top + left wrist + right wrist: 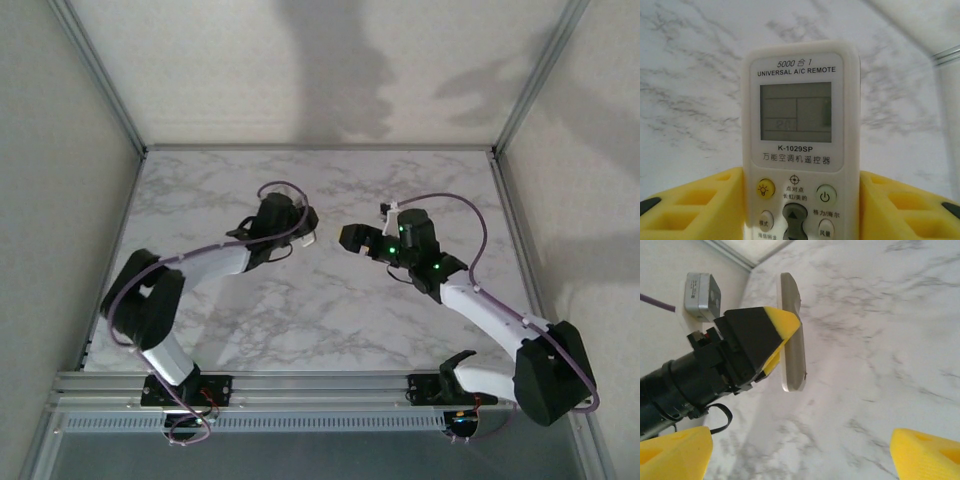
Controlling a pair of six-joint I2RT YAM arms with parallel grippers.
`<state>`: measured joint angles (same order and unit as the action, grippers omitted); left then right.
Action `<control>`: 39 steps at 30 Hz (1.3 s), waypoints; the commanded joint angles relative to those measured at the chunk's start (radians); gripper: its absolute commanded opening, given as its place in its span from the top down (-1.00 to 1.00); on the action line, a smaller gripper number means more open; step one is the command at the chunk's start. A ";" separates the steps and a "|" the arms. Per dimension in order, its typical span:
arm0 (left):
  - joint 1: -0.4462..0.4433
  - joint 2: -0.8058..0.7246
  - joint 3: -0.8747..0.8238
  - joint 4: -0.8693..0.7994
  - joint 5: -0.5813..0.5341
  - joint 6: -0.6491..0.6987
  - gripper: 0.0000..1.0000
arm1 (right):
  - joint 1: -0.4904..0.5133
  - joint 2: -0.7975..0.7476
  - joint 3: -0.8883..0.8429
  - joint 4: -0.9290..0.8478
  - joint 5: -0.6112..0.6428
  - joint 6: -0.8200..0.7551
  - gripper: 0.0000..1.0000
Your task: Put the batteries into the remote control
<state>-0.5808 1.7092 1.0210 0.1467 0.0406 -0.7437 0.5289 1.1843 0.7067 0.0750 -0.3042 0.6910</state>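
My left gripper is shut on the remote control, a white handset with a grey display. Its yellow fingers press on both long sides at the button end. The display end sticks out above the marble table. From above, the remote shows as a white tip at the left gripper, near the table's middle. My right gripper faces it from the right, a short gap away. In the right wrist view the remote is edge-on and my right gripper stands open, holding nothing. The batteries are hidden.
The marble table is walled by white panels on three sides, with metal frame posts at the back corners. Both arm bases sit on the rail at the near edge. Purple cables loop over each arm.
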 commanded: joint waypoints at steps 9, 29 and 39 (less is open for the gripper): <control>-0.080 0.272 0.248 -0.300 -0.226 0.076 0.01 | -0.031 -0.145 -0.087 -0.109 0.167 -0.104 -0.86; -0.122 0.361 0.401 -0.475 -0.252 0.106 -0.60 | -0.035 -0.207 -0.093 -0.221 0.384 -0.176 -0.98; -0.016 -0.089 0.180 -0.413 -0.439 0.057 -0.99 | -0.034 -0.046 0.007 -0.280 0.815 -0.397 -0.98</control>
<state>-0.6651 1.7546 1.2488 -0.2687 -0.2485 -0.6510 0.5007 1.0813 0.6888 -0.2047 0.3115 0.4156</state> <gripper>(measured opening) 0.994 0.988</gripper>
